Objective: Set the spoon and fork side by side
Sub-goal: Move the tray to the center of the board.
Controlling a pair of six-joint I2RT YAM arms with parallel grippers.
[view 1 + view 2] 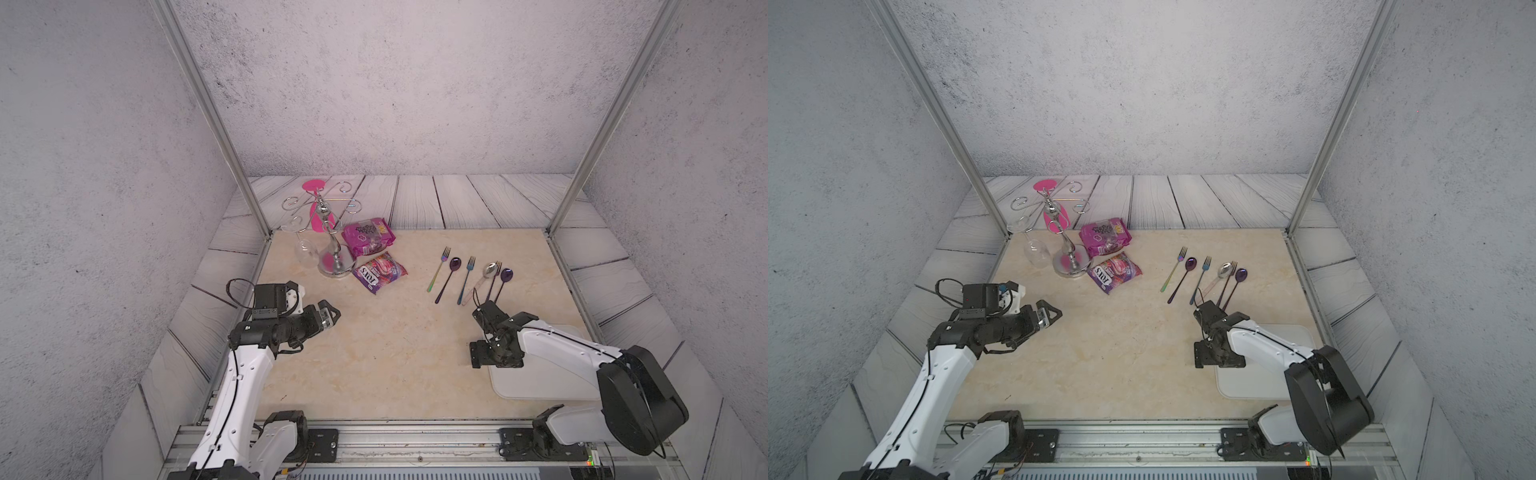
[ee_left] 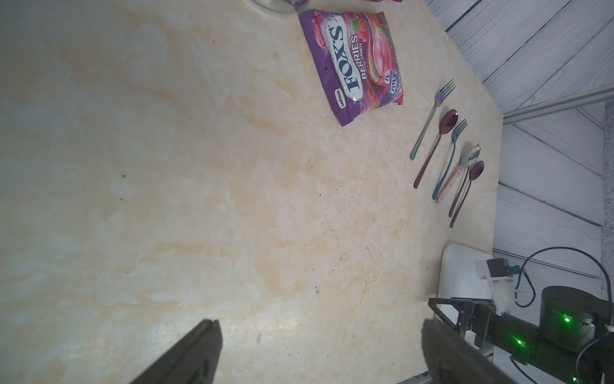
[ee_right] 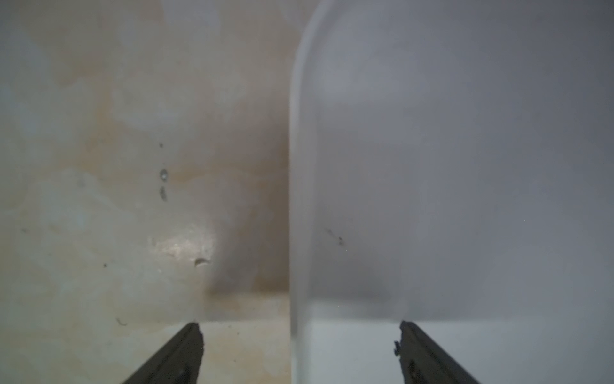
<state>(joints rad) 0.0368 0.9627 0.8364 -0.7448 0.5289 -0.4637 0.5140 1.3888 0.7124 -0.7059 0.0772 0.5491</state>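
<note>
Scanning from the left, you find the left gripper [image 1: 331, 316] hovering empty, fingers spread; past the candy bag [image 1: 379, 272], the cutlery lies in a row, a purple spoon [image 1: 448, 280] just beside a blue fork [image 1: 465, 282]; your right gripper [image 3: 300, 327] hangs wide open, holding nothing, over the tray [image 1: 540, 382] edge

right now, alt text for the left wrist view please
Six metal forks and spoons lie in a row on a beige marble-look tabletop, next to a purple Fox's berries candy bag. The left gripper, open and empty, frames the foreground.
</note>
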